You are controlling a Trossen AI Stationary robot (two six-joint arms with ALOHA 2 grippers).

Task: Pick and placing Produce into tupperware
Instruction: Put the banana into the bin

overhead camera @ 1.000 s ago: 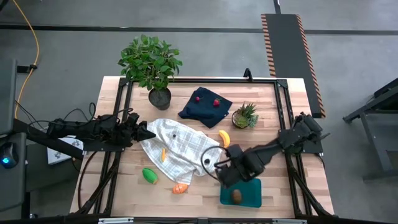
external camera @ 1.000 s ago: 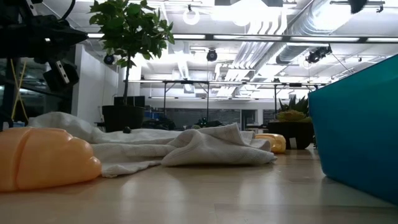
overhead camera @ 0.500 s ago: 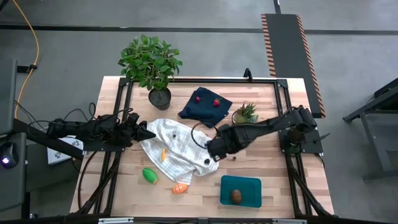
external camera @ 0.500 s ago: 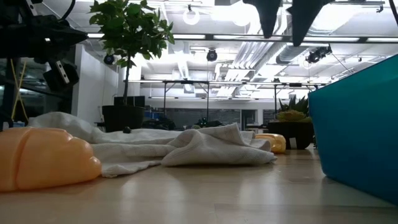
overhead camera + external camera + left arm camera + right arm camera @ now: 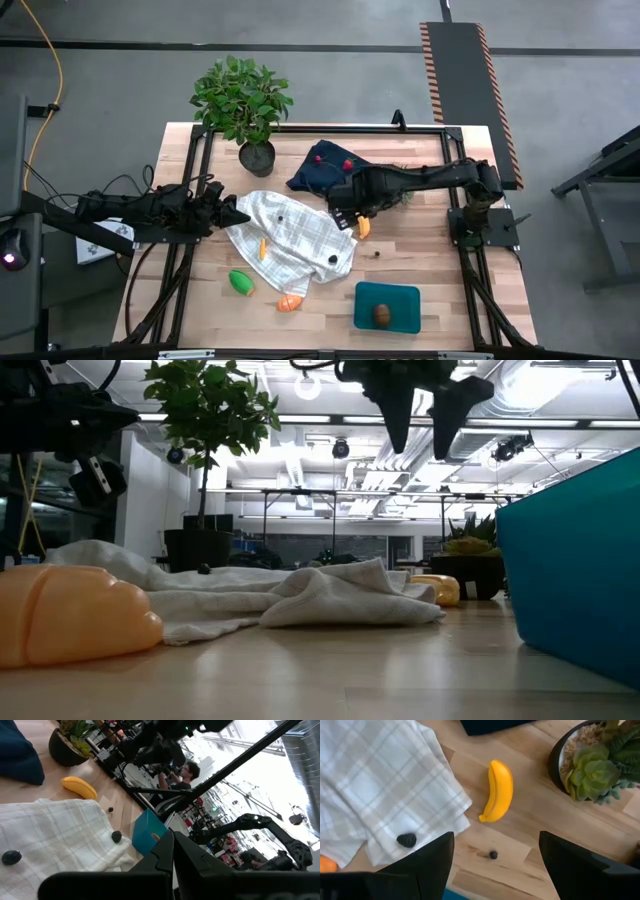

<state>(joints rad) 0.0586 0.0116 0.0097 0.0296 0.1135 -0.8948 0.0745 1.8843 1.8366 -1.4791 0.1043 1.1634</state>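
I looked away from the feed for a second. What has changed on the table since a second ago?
The right gripper left the teal-blue rectangular plastic tupperware, where the brown round piece lies, and swung across the table to hover, open and empty, over the yellow toy banana. The left gripper stayed shut at the edge of the white checked cloth. No produce moved.

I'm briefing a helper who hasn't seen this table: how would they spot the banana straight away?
Start at the white checked cloth in the middle of the table. Just off its edge, toward the small spiky potted plant, lies the banana, under the open right gripper. It is the only yellow, curved piece.
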